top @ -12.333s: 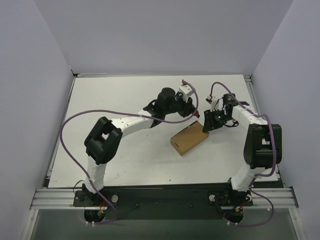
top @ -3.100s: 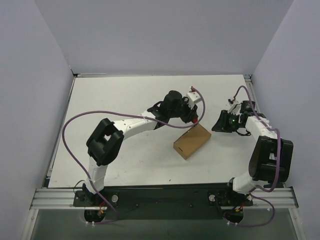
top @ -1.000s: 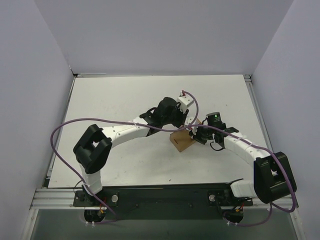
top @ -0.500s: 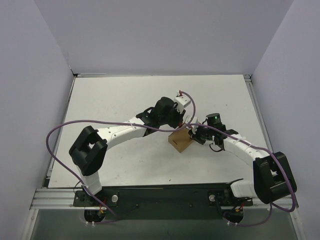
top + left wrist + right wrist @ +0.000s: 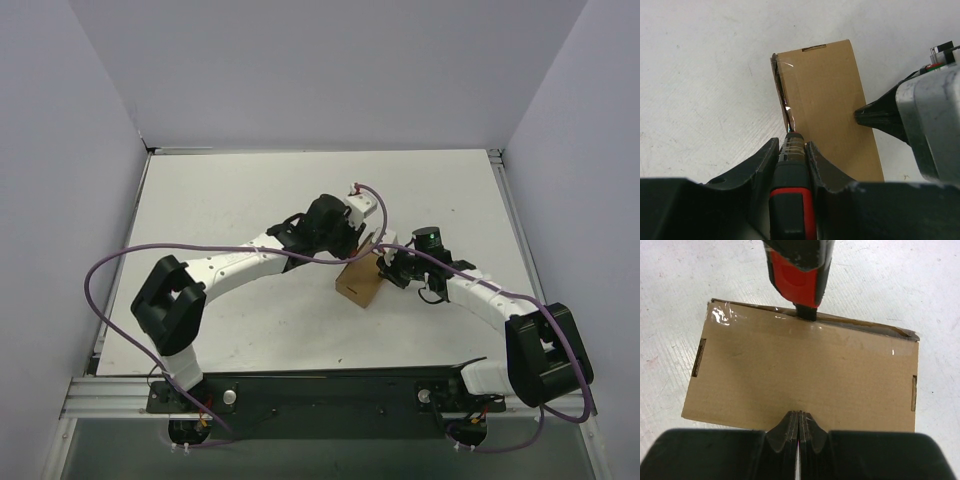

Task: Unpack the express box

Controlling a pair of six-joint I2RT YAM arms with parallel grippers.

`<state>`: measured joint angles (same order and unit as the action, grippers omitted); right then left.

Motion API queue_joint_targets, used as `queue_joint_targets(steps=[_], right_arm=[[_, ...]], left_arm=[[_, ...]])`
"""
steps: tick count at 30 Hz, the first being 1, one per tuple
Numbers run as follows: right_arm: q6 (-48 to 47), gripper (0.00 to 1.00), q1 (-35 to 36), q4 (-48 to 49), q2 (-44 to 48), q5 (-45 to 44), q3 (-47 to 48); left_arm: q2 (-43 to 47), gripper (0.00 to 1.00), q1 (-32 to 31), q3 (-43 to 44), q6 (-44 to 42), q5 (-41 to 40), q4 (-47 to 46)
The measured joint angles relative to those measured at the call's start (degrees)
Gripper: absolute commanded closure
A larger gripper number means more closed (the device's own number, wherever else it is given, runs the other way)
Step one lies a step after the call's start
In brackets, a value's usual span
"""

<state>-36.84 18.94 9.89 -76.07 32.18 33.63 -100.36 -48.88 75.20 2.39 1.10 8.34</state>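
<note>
The express box (image 5: 358, 284), plain brown cardboard, lies in the middle of the white table. My left gripper (image 5: 360, 253) is shut on a red-and-black utility knife (image 5: 792, 200). In the left wrist view the left gripper (image 5: 792, 143) holds the knife's tip at the clear-taped seam (image 5: 785, 102) along the box's (image 5: 827, 100) left edge. My right gripper (image 5: 386, 268) is shut with nothing in it. In the right wrist view the right gripper (image 5: 799, 414) rests its tips on the near edge of the box's (image 5: 805, 370) top face. The knife (image 5: 797, 277) meets the far edge.
The white table (image 5: 220, 200) is walled by pale panels on the left, back and right. A purple cable (image 5: 110, 260) loops from the left arm over the table's left side. A metal rail (image 5: 330, 392) runs along the near edge.
Over the last second the left arm and knife have shifted slightly left along the box's seam, and the box has edged left with them. The right gripper stays pressed on the box.
</note>
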Motion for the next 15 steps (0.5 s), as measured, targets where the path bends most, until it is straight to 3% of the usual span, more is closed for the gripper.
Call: queue_joint_targets(steps=[7, 9, 15], right_arm=[[0.72, 1.0, -0.15, 0.13, 0.0, 0.26, -0.09], [0.68, 0.95, -0.24, -0.24, 0.02, 0.66, 0.09], [-1.16, 0.92, -0.59, -7.52, 0.59, 4.39, 2.58]], left_arm=[[0.31, 1.0, 0.02, 0.37, 0.15, 0.26, 1.88], [0.28, 1.0, 0.02, 0.48, 0.09, 0.15, 1.9], [-1.53, 1.0, 1.05, 2.36, -2.54, 3.34, 1.49]])
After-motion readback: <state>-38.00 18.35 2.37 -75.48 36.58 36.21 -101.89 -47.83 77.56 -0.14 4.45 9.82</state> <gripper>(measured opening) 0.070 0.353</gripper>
